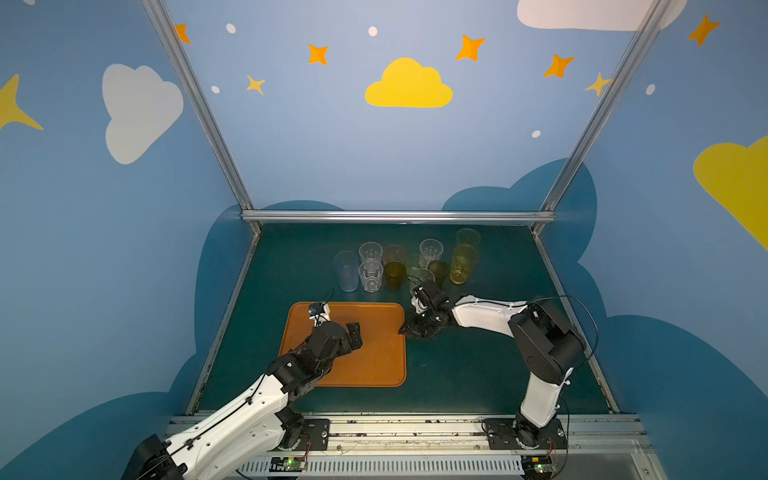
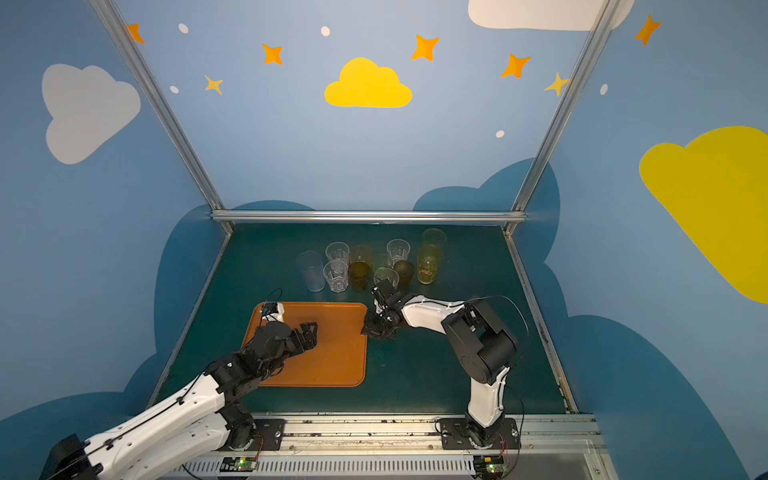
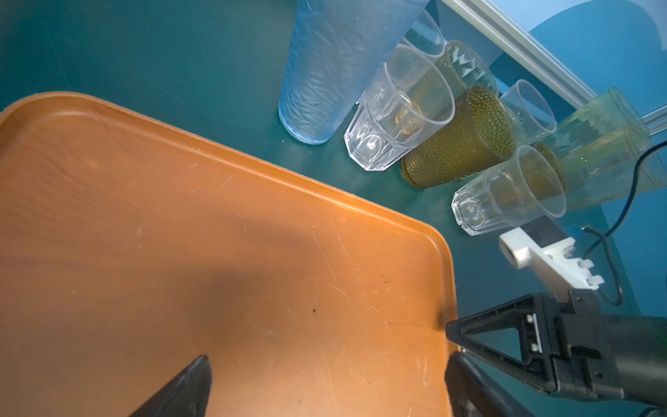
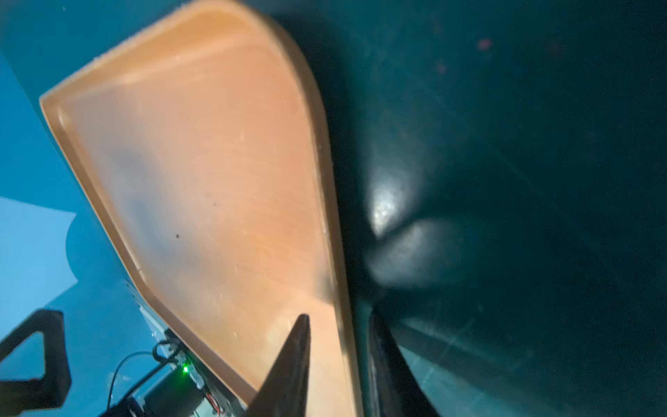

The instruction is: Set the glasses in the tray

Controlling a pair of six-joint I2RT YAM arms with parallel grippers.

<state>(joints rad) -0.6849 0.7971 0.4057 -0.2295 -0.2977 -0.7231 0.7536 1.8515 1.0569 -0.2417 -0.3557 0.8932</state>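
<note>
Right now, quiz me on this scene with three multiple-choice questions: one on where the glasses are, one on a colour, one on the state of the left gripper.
1. Where do the glasses stand relative to the orange tray?
A. On it
B. On the green table, behind its far edge
C. Stacked under it

2. What colour is the tall tumbler at the group's left end in both top views?
A. Frosted bluish
B. Red
C. Black

3. How is the left gripper?
A. Open and empty above the tray
B. Shut on a clear tumbler
C. Shut on the tray's rim

Answers:
1 B: every glass stands on the table and the tray is bare.
2 A: its wall looks pale, frosted blue.
3 A: its fingers are spread with only bare tray between them.
</note>
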